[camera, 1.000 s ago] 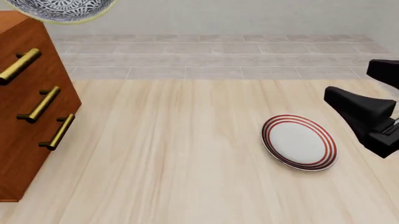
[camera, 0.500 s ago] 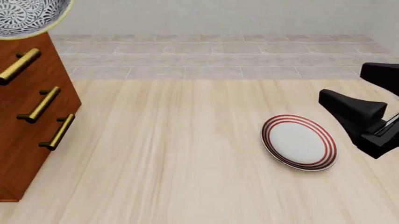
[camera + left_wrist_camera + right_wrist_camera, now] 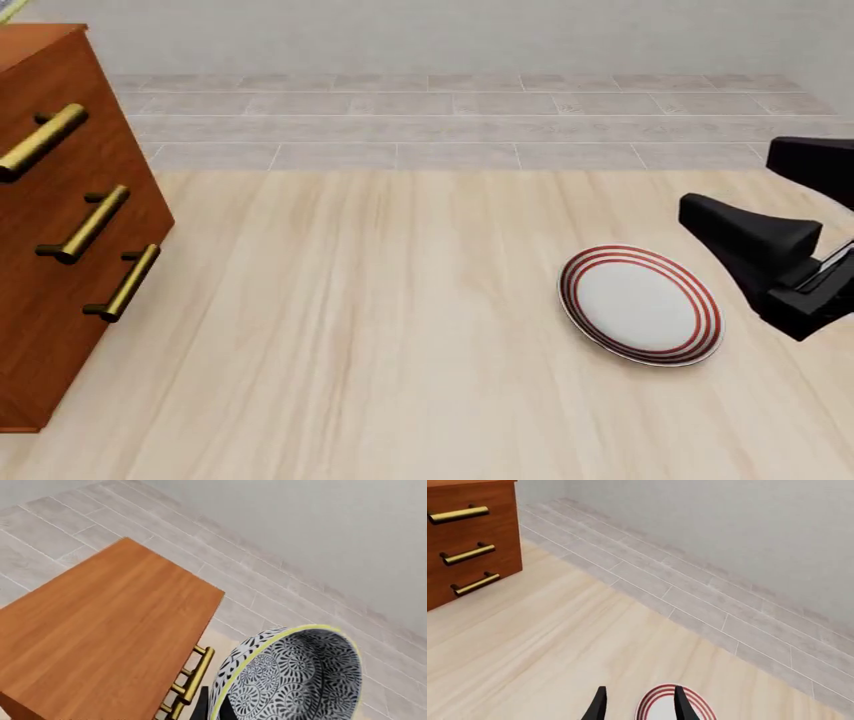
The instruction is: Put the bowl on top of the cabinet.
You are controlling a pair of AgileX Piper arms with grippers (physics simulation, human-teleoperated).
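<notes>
The black-and-white patterned bowl (image 3: 293, 677) with its yellowish rim is tilted in the left wrist view, and my left gripper (image 3: 212, 711) is shut on its rim; only the dark fingertips show. The reddish-brown cabinet (image 3: 100, 640) lies below, its flat top bare. The bowl is held off the side where the brass handles (image 3: 193, 677) are. In the front view the cabinet (image 3: 60, 260) stands at the left, and only a sliver of the bowl (image 3: 10, 8) shows in the top left corner. My right gripper (image 3: 731, 182) hovers open at the right, empty.
A flat white plate with red rings (image 3: 641, 303) lies on the wooden table right of centre, just below my right gripper (image 3: 640, 704). A pale tiled band and a grey wall run along the far side.
The bowl has moved left and up, almost out of the front view's top left corner. My right gripper has drifted slightly to the left.
</notes>
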